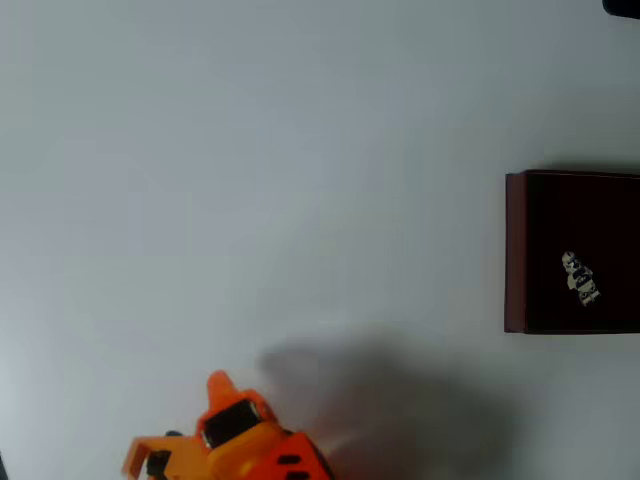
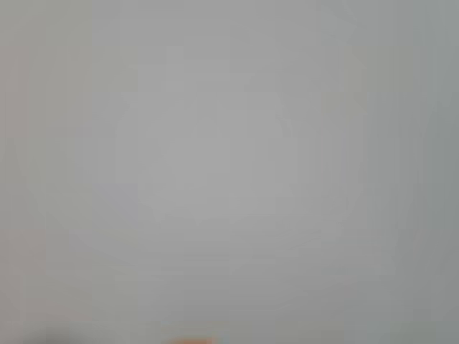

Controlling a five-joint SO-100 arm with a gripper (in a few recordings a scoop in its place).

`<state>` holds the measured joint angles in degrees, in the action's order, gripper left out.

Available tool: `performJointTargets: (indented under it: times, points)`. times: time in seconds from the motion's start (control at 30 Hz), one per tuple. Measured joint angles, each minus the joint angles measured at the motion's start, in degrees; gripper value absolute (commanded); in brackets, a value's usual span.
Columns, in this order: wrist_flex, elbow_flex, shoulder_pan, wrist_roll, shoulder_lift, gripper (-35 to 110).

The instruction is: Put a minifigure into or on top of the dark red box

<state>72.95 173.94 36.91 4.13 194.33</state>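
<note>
Overhead view: minifigure (image 1: pixel 580 278) lies inside the box (image 1: pixel 515 250) at right. Orange gripper (image 1: pixel 215 400) at the near edge, well apart; finger opening cannot be told.

The table (image 1: pixel 250 180) is a plain, pale grey-white surface that runs across the whole overhead view, smooth and unmarked. Directly on it, at the right edge of that view, sits the dark red box (image 1: pixel 515 250), cut off by the frame on its right side (only its left wall and part of its dark, almost black inside show). A soft grey shadow (image 1: pixel 390 400) falls on the tabletop near the bottom, left of the box and well apart from it. In the wrist view the same pale surface (image 2: pixel 229 172) appears blurred and featureless, with no edges or objects that can be made out on it.
</note>
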Motion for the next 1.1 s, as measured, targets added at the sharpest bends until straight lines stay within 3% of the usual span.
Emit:
performJointTargets:
  times: [1.1]
  points:
    - [3.16,0.0,2.64,-2.64,0.26,0]
